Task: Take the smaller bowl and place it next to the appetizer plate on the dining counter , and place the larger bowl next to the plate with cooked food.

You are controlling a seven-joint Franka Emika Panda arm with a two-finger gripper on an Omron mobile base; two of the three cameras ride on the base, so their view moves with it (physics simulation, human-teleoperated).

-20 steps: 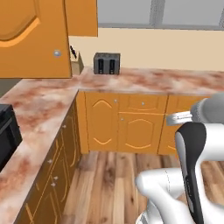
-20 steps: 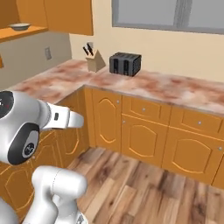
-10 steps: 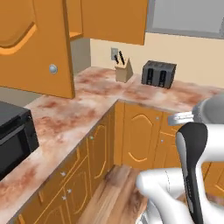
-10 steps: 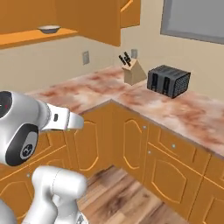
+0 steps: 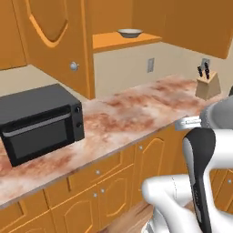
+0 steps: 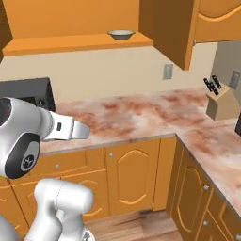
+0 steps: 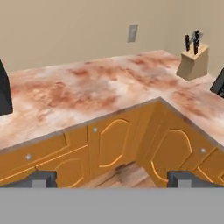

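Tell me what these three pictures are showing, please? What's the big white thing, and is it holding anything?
The big white thing is a robot arm in a pretend kitchen. Two pictures come from cameras riding behind it, one on each side. The third looks out from its hand, where its pincer stands open, holding nothing. On the marbled counter sit a black toaster oven and a knife block. A bowl rests high on an open shelf between the cupboards.
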